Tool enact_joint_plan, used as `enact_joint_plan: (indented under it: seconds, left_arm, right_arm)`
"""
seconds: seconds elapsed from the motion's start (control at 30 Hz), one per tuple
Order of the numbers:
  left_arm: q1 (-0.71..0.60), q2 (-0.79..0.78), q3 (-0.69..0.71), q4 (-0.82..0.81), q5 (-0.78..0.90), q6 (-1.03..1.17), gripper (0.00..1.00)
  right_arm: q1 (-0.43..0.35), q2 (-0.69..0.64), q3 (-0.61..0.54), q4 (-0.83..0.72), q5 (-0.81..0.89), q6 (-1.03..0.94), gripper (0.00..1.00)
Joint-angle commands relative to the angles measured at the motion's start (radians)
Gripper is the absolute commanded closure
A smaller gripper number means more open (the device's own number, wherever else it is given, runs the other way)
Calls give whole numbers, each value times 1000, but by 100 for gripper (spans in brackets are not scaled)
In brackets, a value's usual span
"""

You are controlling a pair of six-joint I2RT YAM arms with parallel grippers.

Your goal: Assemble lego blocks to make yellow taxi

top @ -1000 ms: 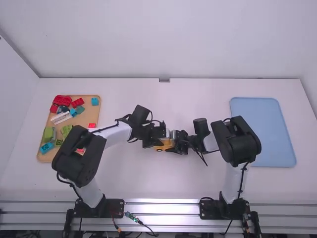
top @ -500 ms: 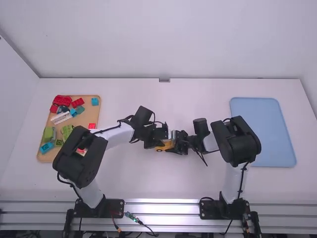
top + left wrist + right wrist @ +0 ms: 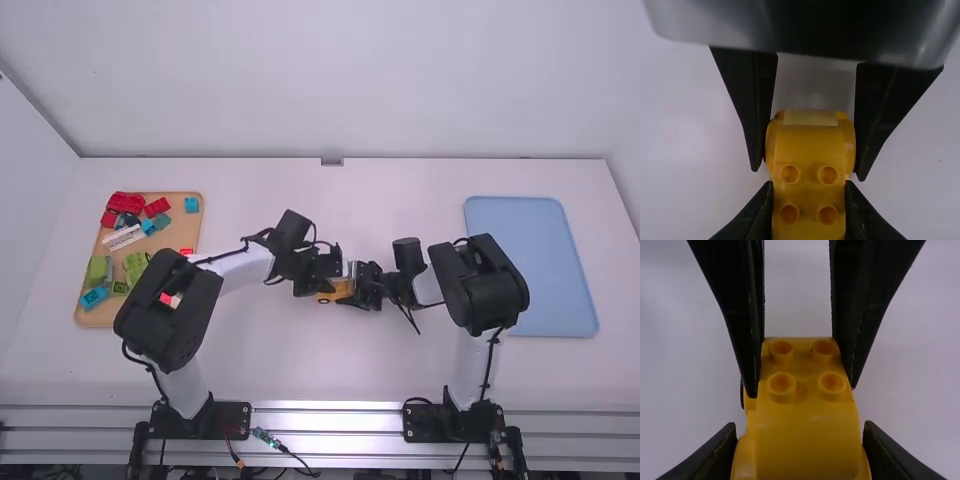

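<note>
Here, left end effector (image 3: 324,287) clamped on studded end of yellow piece (image 3: 810,150), right end effector (image 3: 354,290) on rounded end, fingers of each parted by its width. Yellow piece around middle of bench (image 3: 270,360), well in from near edge, probably just off surface.

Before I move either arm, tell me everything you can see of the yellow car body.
The yellow car body is glossy and looks plastic. It has four round studs in a square at one end, a smooth curved part beside them, and a dark round patch on its side, probably a wheel. It looks upright, over the middle of the table. The left gripper clamps the studded end, the right gripper the rounded one. I can't tell whether it touches the table.
</note>
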Motion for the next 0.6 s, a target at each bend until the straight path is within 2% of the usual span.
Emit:
enact_joint_plan:
  seconds: [0.0, 0.4, 0.57]
  left_arm:
    - [-21, 55, 11, -43, -79, -19, 99]
    - [-48, 55, 39, -80, -74, -18, 99]
    - [-93, 55, 39, -80, -131, -19, 99]
  right_arm:
    - [24, 18, -9, -12, 40, -20, 80]
    - [24, 18, -8, -13, 43, -20, 81]
    - [24, 18, -8, -12, 43, -19, 81]
